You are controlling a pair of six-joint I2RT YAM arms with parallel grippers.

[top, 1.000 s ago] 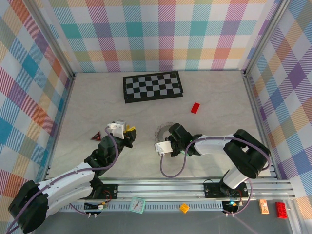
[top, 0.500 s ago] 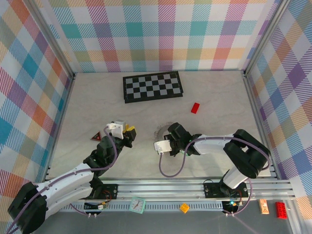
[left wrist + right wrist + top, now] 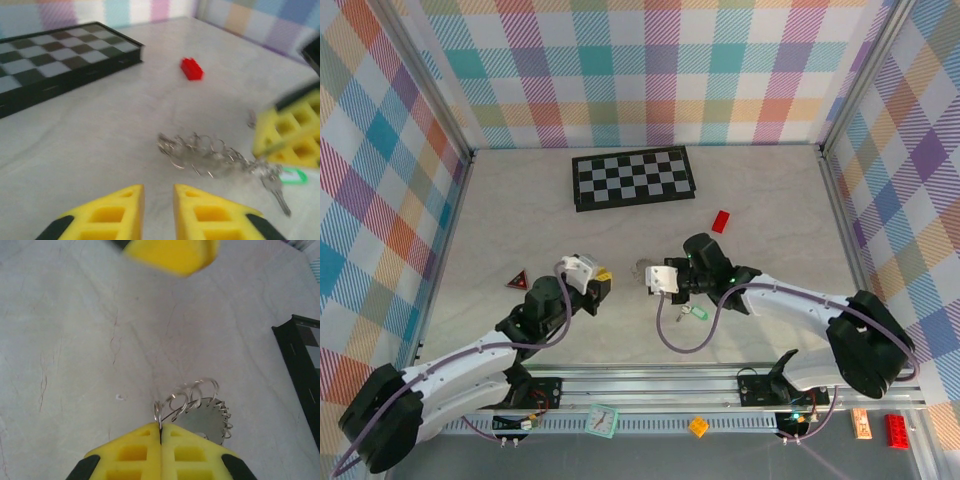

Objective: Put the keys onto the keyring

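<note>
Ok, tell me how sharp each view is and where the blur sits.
Left wrist view: smeared throughout, keyring and green key head soft, chequered board fuzzy. Right wrist view: keyring crisp, yellow blob at the top edge out of focus. Top external view: sharp, evenly lit, faint shadows.

a lab test cell; plaid walls (image 3: 650,70), aluminium rail (image 3: 620,385) edging a table (image 3: 770,200)

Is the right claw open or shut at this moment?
Shut. In the right wrist view, the yellow fingers of the right claw meet with no gap, pinching a small wire loop on the rim of the keyring.
</note>
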